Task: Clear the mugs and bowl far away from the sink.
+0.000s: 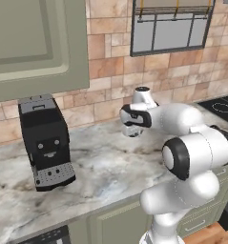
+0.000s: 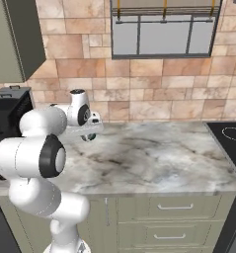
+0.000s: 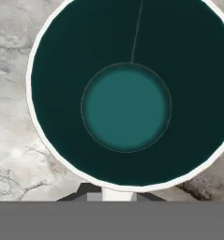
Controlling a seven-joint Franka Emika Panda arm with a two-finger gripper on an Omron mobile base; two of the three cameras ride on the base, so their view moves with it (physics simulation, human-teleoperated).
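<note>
We see the white arm folded at the elbow, its hand reaching out over the grey-veined marble counter (image 1: 110, 167) and pointing down. The gripper (image 3: 113, 194) is closed tight on the handle of the small white mug with the teal-green inside (image 3: 126, 93); its fingertips are on either side of the handle, outside the mug. In the base views the mug (image 1: 132, 130) hangs under the hand, just above the countertop. The black box-shaped coffee machine (image 1: 45, 140) stands well apart to the left. To the right, the counter runs bare up to the black cooktop (image 2: 230, 136).
</note>
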